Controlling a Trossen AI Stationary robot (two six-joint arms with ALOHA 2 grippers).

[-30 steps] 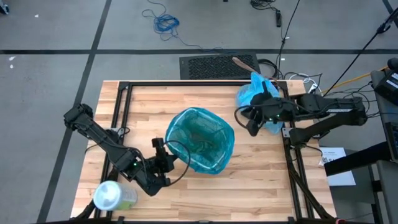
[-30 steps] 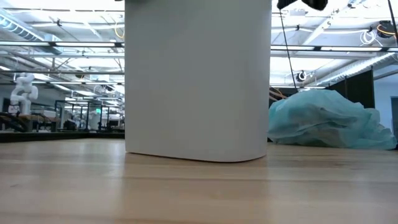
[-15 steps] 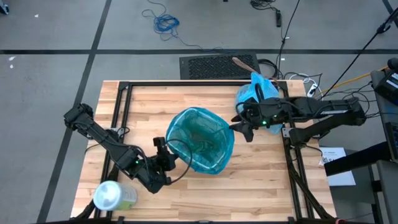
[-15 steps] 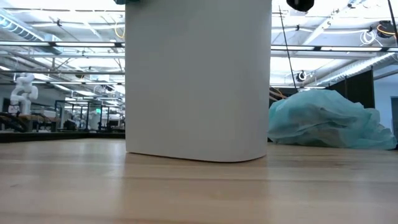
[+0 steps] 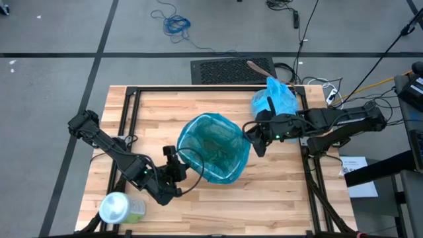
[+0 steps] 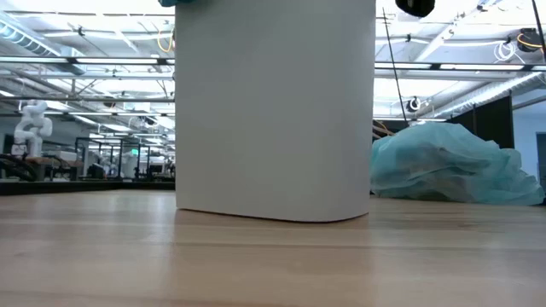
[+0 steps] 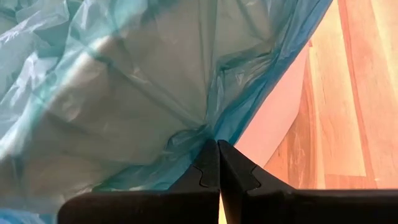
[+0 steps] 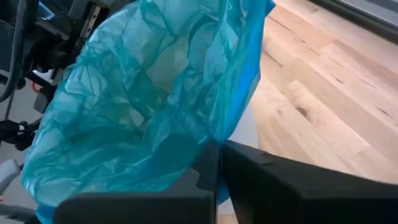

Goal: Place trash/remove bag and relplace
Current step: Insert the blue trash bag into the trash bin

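Two dark robot arms reach toward a white plastic bin (image 6: 273,111) that stands upright near the middle of the pale wooden worktop (image 5: 277,192). The bin is lined with a thin translucent light-blue plastic bag (image 5: 213,147), and the edge of the bag is folded out over the rim all around. The left gripper (image 5: 174,168) is at the near-left side of the rim; in the left wrist view its two dark fingers (image 7: 208,167) are pressed together with a fold of the light-blue bag (image 7: 124,93) pinched between the tips, and the white wall of the bin shows just beside them. The right gripper (image 5: 254,140) is at the opposite side of the rim, on the right; in the right wrist view its fingers (image 8: 214,165) are closed too, with the hanging edge of the bag (image 8: 155,106) caught between them. A second, crumpled bundle of light-blue plastic (image 5: 273,99) lies at the far right corner of the worktop, behind the right arm and well apart from the bin; in the low view it is a wrinkled heap (image 6: 448,166) to the right of the bin. A large pale-green container with a white lid (image 5: 119,209) stands at the near left corner of the worktop, beside the left arm. I cannot see any trash inside the bag from above.
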